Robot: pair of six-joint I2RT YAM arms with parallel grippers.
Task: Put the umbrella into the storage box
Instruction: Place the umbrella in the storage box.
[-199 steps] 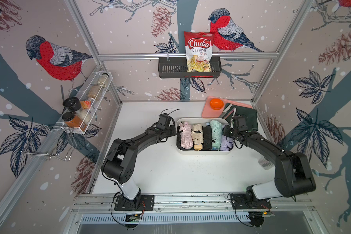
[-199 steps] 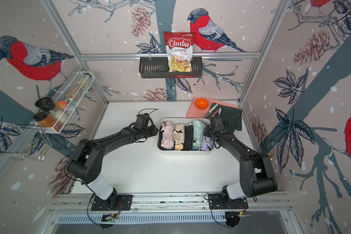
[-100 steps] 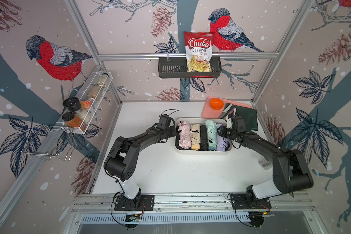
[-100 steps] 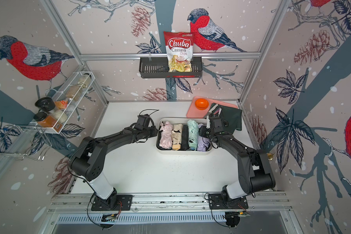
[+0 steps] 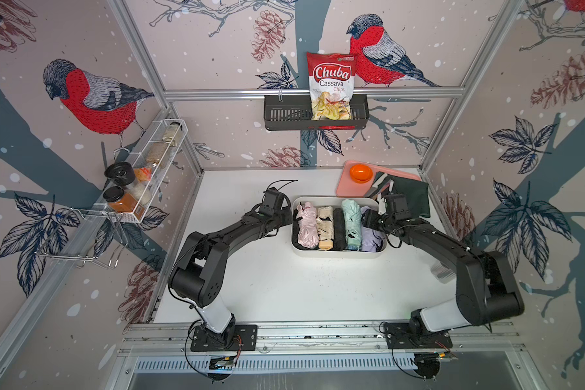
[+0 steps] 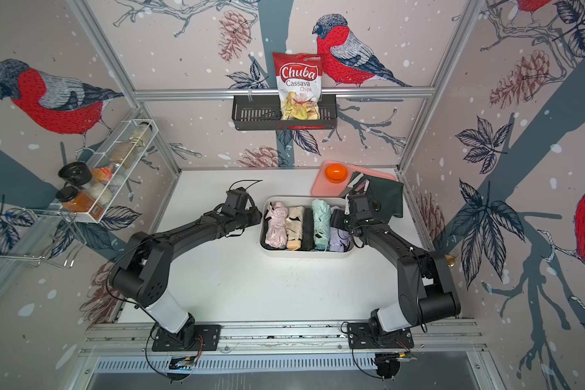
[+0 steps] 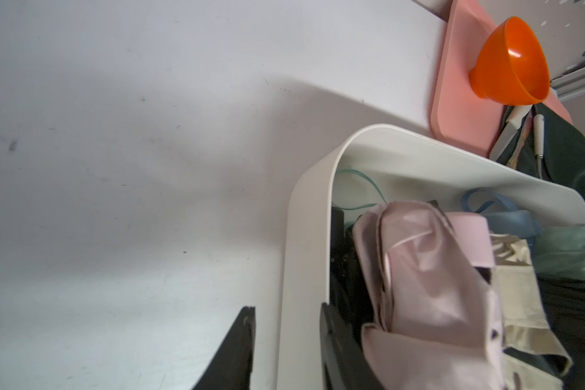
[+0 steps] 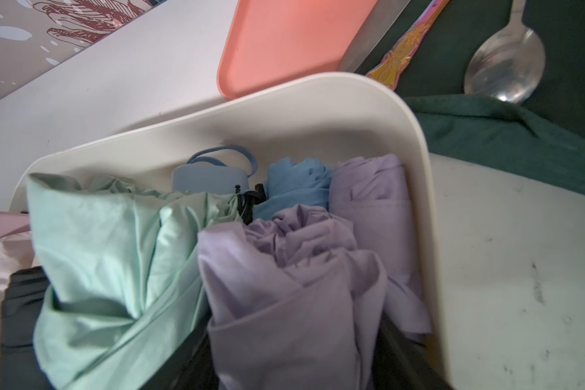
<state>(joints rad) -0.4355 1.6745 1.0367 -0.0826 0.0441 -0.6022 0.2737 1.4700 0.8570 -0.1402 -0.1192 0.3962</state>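
The cream-white storage box [image 5: 338, 254] stands mid-table and holds pink, beige, black and mint folded umbrellas side by side. The lavender umbrella [image 5: 368, 238] lies at the box's right end, against the wall. My right gripper [image 5: 372, 219] is low over that end. In the right wrist view its dark fingers [image 8: 399, 358] stand wide on either side of the lavender umbrella [image 8: 284, 287], so the right gripper [image 8: 291, 364] is open. My left gripper [image 7: 287, 324] straddles the box's left wall [image 7: 304, 236], one finger inside and the outer finger [image 7: 244, 341] a little off it.
A flat pink tray [image 5: 347, 184] with an orange bowl [image 5: 361, 173] lies just behind the box. A dark green cloth [image 5: 414, 199] with cutlery, among it a spoon [image 8: 507, 57], lies at the back right. A black wall basket holds a chips bag [image 5: 331, 84]. A wire spice rack [image 5: 142, 169] hangs on the left wall.
The box has slid slightly to the left with my left gripper at its wall. My right gripper's jaws have widened around the lavender umbrella, which now rests in the box.
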